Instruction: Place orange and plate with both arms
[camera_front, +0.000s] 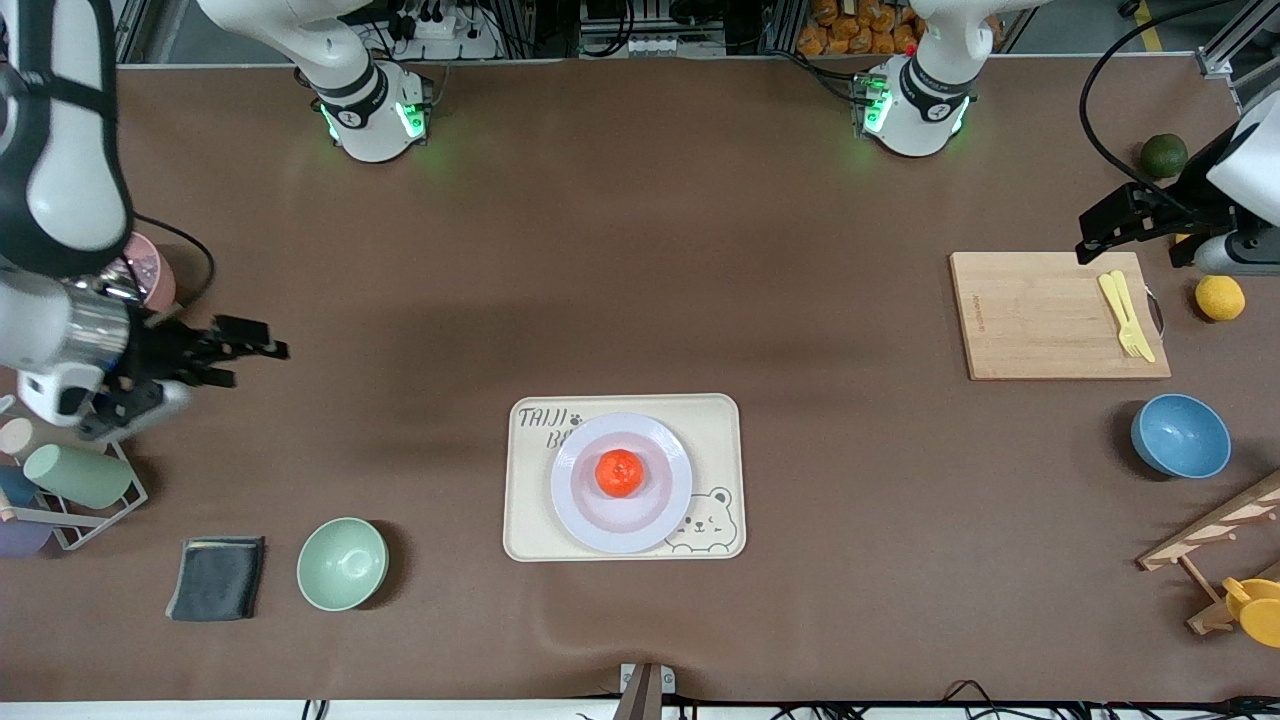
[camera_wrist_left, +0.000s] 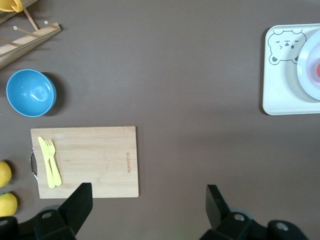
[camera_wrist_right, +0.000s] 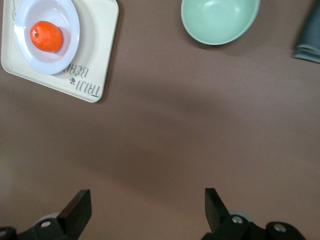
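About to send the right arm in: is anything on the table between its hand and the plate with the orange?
Nothing visible. The right hand, open, hangs over bare table toward the right arm's end. The plate sits on the bear tray with the orange on it. The mint bowl lies nearer the front camera, off that line.

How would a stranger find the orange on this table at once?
Find the cream bear tray in the table's middle. A pale plate lies on it, and the orange sits at the plate's centre. It is the only red-orange fruit; the others are yellow or dark green.
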